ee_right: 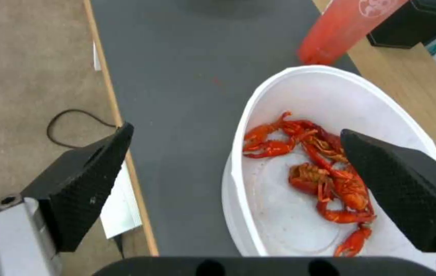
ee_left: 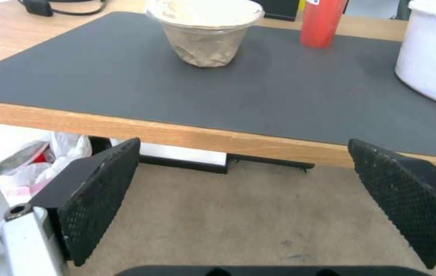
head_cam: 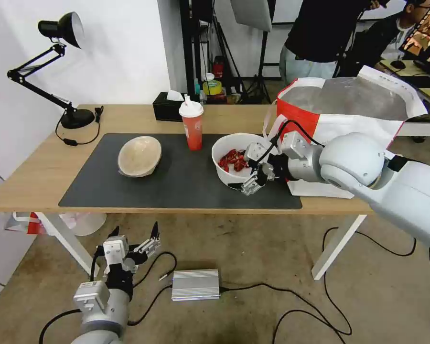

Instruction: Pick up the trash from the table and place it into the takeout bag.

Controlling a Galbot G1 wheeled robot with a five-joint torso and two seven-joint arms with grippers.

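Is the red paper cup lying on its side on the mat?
No, the red paper cup stands upright on the dark mat.

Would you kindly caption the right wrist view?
Open right gripper straddling the white bowl's near rim, crayfish shells inside.

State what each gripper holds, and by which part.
Nothing is held. The right gripper is open astride the near rim of the white plastic bowl; the left gripper is open below the table.

Glossy white arms, black mesh-textured fingers (ee_left: 100, 199)
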